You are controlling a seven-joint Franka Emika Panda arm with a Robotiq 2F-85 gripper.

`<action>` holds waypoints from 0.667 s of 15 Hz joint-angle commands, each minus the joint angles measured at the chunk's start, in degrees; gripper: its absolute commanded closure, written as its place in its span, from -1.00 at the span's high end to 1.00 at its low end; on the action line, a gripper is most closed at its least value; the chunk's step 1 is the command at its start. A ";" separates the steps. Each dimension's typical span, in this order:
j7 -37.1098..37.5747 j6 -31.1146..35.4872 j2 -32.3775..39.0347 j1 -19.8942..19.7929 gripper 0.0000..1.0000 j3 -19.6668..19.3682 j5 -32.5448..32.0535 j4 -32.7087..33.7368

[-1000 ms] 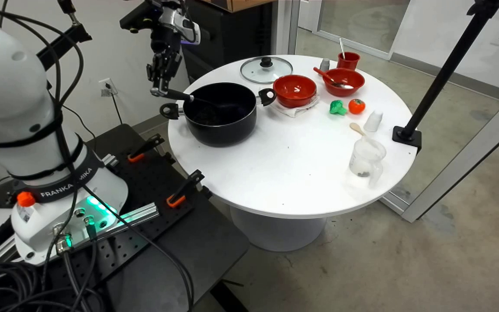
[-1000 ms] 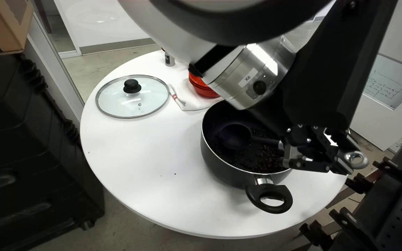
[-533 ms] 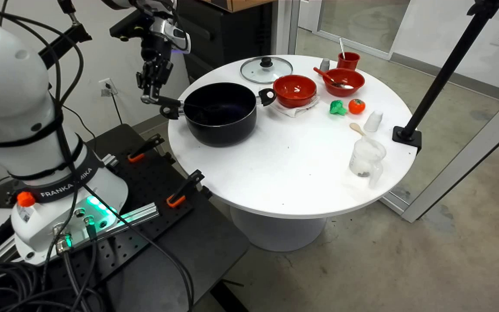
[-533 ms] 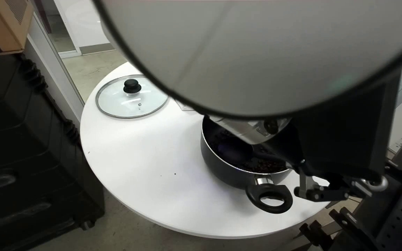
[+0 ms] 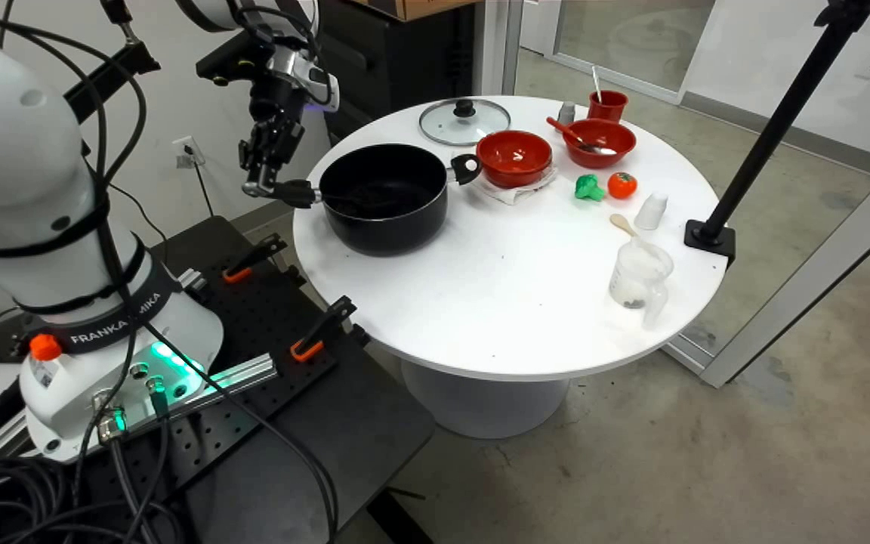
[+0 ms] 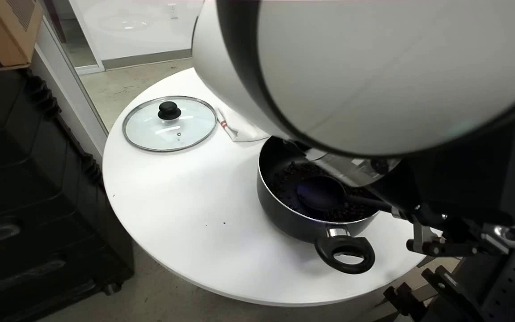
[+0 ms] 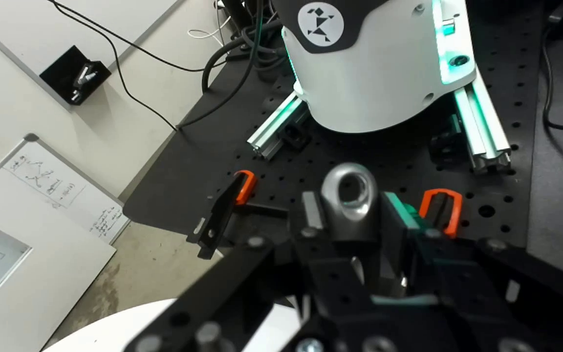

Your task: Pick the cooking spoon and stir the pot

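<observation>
My gripper point(image 7: 355, 208) is shut on the handle end of the cooking spoon point(image 7: 355, 230); the metal hanging loop sticks up between the two pads point(image 7: 313, 210). In an exterior view the spoon's dark oval head point(image 6: 321, 193) lies inside the pot, among small dark bits point(image 6: 347, 212). From there the handle slants out over the rim toward the gripper point(image 5: 255, 187), which hangs outside the pot, beside one side handle. The black pot point(image 5: 386, 234) stands upright on the white table. The arm hides part of the pot point(image 6: 286, 221) in an exterior view.
A glass lid point(image 5: 464, 125) and red bowls point(image 5: 514, 159) point(image 5: 600, 143) stand behind the pot. Farther off are a toy tomato point(image 5: 621, 185), green broccoli point(image 5: 589, 187) and a clear measuring jug point(image 5: 639, 276). A black pole point(image 5: 767, 128) is clamped at the table edge.
The gripper has moved outward from the pot with the spoon held. The spoon's head has slid across the pot's inside, toward the gripper's side.
</observation>
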 commanded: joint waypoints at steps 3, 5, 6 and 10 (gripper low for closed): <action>-0.54 0.05 -0.94 -2.17 -0.84 -2.20 -0.17 0.88; -0.17 -0.07 -0.67 -2.69 -0.84 -2.83 -0.23 2.13; 0.00 -0.01 -0.56 -2.89 -0.84 -3.12 -0.20 2.74; 0.11 0.68 0.33 -3.64 -0.84 -3.94 0.27 6.06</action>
